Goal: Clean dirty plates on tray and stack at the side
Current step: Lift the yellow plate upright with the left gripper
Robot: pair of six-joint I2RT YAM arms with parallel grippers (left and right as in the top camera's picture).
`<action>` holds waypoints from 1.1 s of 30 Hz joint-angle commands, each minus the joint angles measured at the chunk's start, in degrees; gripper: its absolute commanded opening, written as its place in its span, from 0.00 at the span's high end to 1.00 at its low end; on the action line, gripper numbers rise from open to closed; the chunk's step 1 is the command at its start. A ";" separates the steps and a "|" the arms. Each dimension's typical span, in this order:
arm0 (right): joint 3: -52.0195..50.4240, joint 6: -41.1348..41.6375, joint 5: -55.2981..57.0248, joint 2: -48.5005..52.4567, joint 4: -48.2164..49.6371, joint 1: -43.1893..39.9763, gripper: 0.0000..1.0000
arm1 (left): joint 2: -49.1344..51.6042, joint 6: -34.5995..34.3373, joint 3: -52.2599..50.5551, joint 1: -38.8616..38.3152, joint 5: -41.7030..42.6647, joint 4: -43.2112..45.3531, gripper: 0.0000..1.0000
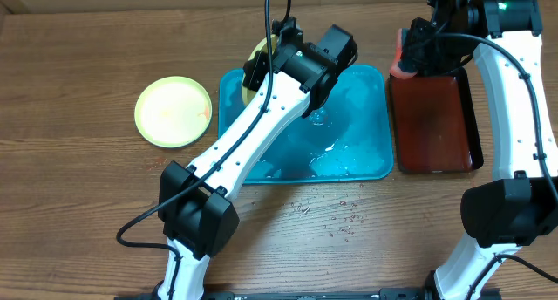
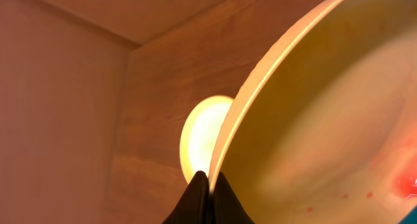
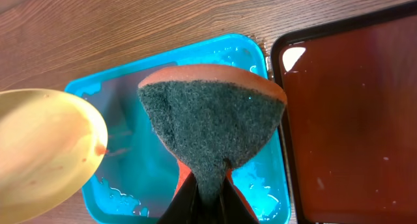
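Overhead view: wood-grain bench [image 1: 78, 204] with a rectangular teal tray [image 1: 366, 152] of glossy plastic at mid-bench. It has rounded corners and a raised rim, and its floor is wet with pooled water. Just beside it toward the bench's right edge sits a dark red tray [image 1: 433, 126], smooth, shiny and black-rimmed. A second plate [image 1: 173, 112] lies flat on the bench toward the left edge, apart from the teal tray; it is round, shallow and pale yellow-green with a matte plastic look. Small water droplets [image 1: 336, 217] dot the wood toward the bench's near edge, just in front of the teal tray. Left wrist view: the left claw [image 2: 208, 188] has its black tips pinched together on the thin rim of the held plate [image 2: 313, 120]. This plate is pale yellow, smooth and curved, tilted up on edge over the far-left corner of the teal tray, with a red smear and red specks on its inner face. Right wrist view: the right claw [image 3: 207, 191] is clamped on a sponge [image 3: 212, 123] with a coarse dark green scouring face and an orange foam backing. Its top edge is rounded, and it hangs above the gap where the two trays meet, clear of the held plate.
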 commanded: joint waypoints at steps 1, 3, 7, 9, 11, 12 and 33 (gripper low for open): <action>-0.31 0.02 0.76 -0.48 0.33 -0.37 0.95 | -0.55 -7.72 -2.29 0.07 -3.48 -1.03 0.96; -0.31 0.02 0.76 -0.48 0.28 -0.37 0.96 | -0.55 -7.78 -2.69 0.07 -3.48 -1.11 0.96; -0.31 0.02 0.76 -0.48 0.31 -0.37 0.96 | -0.52 -7.74 -2.71 -0.11 -3.76 -1.14 0.96; -0.31 0.02 0.74 -0.48 0.35 -0.37 0.96 | -0.52 -7.72 -2.71 -0.35 -3.65 -1.44 0.96; -0.31 0.00 0.74 -0.48 0.33 -0.37 0.96 | -0.55 -7.74 -2.71 -0.70 -3.69 -1.90 0.96; -0.31 0.00 0.74 -0.48 0.33 -0.37 0.96 | -0.55 -7.72 -2.71 -0.96 -3.72 -2.19 0.96; -0.31 -0.02 0.74 -0.48 -0.15 -0.37 0.96 | -0.55 -10.54 -2.71 -4.09 -11.26 -4.96 0.96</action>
